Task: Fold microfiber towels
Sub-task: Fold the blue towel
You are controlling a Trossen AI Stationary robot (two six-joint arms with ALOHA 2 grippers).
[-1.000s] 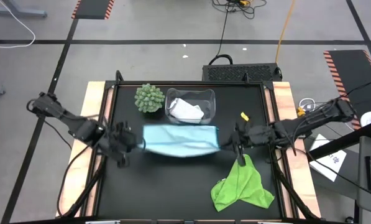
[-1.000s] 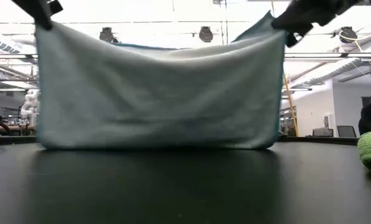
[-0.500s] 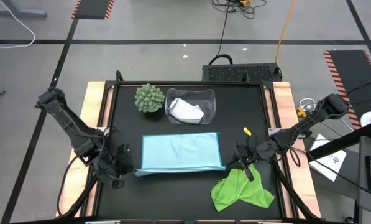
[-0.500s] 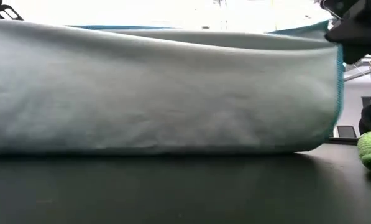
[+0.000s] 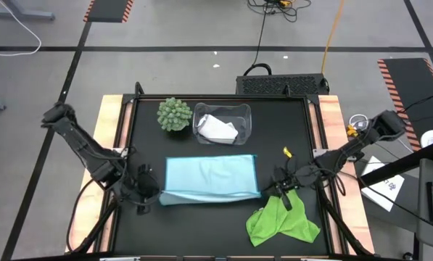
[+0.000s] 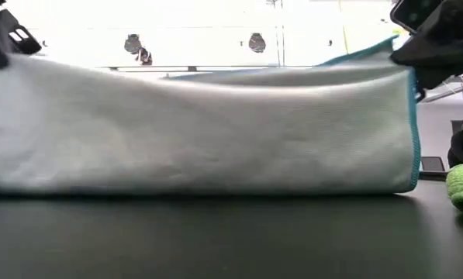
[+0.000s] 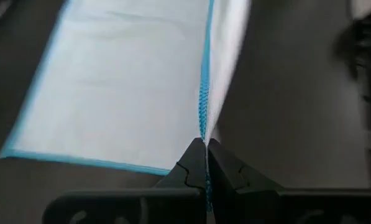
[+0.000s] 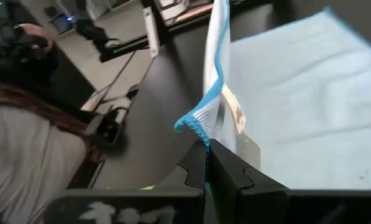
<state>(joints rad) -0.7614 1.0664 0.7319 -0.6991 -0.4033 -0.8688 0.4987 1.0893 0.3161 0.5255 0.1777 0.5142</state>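
Observation:
The light blue towel point(image 5: 210, 174) lies with its far part flat on the black table point(image 5: 201, 232). Its near edge point(image 6: 215, 85) is held up at both ends. My left gripper point(image 5: 152, 193) is shut on the near left corner and my right gripper point(image 5: 273, 190) on the near right corner, next to a small tag point(image 8: 233, 113). The lime green towel point(image 5: 281, 219) lies crumpled at the near right. The white towel point(image 5: 217, 128) sits in the clear bin. My left gripper pinches the towel's blue-stitched edge point(image 7: 203, 124) at the near left corner between its two fingers, slanting down from the table's left. The edge runs taut away from the fingers; the cloth below drops to the table. My right gripper pinches the towel's near right corner point(image 8: 199, 127) between its two fingers, coming nearly level from the table's right. The corner stands raised above the table, and the cloth hangs from it down to the tabletop point(image 6: 405, 182).
A round green spiky plant point(image 5: 173, 114) and the clear bin point(image 5: 238, 116) stand at the far middle of the table. A small yellow item point(image 5: 285, 154) is attached to my right gripper. A person sits beyond the table in the right wrist view.
Both grippers have sunk and gone toward the table's near edge, still shut on the blue towel's corners. The towel, which hung like a curtain over the table's middle, now has its far part laid flat, with only the near edge raised.

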